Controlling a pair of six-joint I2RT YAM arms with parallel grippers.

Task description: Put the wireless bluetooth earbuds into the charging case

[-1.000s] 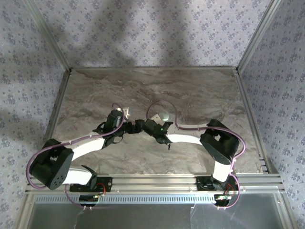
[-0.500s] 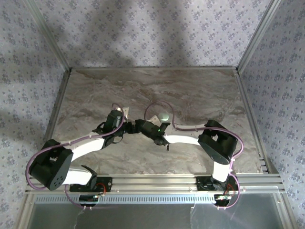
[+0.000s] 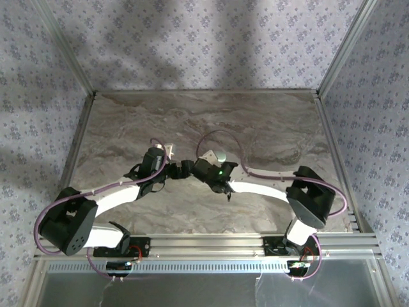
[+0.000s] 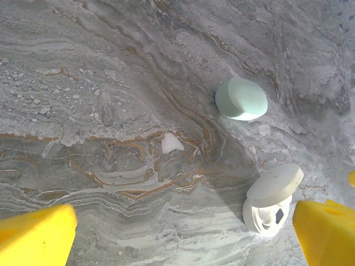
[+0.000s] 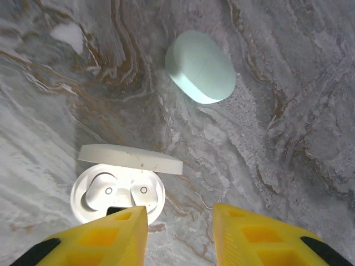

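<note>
Right gripper [image 5: 180, 221] hangs just on the near side of the case [image 5: 83, 208]. Its yellow fingers are parted with only marble showing between them, so it grasps nothing. In the right wrist view one fingertip overlaps the case's near rim; whether it touches I cannot tell. Left gripper [image 4: 183, 221] is spread wide and empty, low over the table [image 3: 128, 121], with the case just inside one of its fingers.

Grey veined marble covers the table, and the case sits near its middle. Both arms fold inward toward it. The left arm [image 3: 115, 192] has its elbow swung out to the left, and the right arm [image 3: 262, 188] has its elbow out to the right. Their wrists almost meet just in front of the case.

Beyond the case, near but apart, lies a closed mint case [image 5: 201, 66], flat on the marble.

The case itself is white and open. Its lid [image 5: 130, 159] is hinged up on the far side, toward the mint case. Two white earbuds [image 5: 105, 191] sit side by side in its wells.
</note>
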